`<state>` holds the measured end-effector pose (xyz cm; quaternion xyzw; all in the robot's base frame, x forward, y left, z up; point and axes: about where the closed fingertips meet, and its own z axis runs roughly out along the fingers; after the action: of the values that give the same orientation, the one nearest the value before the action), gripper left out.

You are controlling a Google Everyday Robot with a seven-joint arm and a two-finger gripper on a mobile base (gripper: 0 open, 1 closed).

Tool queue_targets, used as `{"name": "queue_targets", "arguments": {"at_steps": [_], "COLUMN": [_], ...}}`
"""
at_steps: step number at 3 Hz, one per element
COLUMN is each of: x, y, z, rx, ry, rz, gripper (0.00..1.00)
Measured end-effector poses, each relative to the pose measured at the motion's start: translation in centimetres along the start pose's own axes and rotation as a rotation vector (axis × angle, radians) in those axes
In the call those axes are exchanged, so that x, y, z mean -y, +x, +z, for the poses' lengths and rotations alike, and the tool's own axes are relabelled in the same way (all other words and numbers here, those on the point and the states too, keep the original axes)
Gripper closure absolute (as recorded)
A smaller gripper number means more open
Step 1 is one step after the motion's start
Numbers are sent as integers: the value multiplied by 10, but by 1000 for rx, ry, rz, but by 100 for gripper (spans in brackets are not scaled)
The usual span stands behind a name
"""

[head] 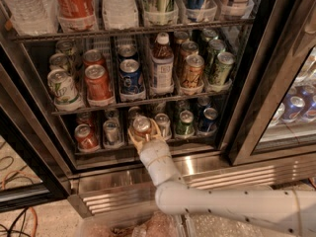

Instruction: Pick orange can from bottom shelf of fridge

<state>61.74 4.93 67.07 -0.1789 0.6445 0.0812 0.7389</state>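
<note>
The fridge (247, 98) stands open before me. On its bottom shelf (148, 147) a row of short cans sits in clear cups. The orange can (141, 126), with bronze sides and a silver lid, is in the middle of that row. My gripper (143, 134) reaches up from below, its two pale fingers (133, 135) on either side of the orange can, closed around it. A red can (86, 138) and a silver can (112, 132) stand to its left. A silver can (162, 124), a green can (185, 123) and a blue can (208, 119) stand to its right.
The middle rack (138, 101) above holds taller cans and a bottle (161, 65), close over the gripper. A ribbed steel base (207, 174) runs below the shelf. My white arm (232, 206) crosses the lower right. A glass door (291, 107) is at right.
</note>
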Motion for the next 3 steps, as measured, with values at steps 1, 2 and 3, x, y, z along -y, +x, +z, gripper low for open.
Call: {"name": "queue_targets", "arguments": {"at_steps": [1, 2, 3], "x": [6, 7, 2], "y": [-34, -39, -31], "z": [-38, -72, -97], "rx": [33, 21, -11], "ry": [-88, -202, -294], "rz": [-61, -72, -38], "gripper": [100, 100, 100]}}
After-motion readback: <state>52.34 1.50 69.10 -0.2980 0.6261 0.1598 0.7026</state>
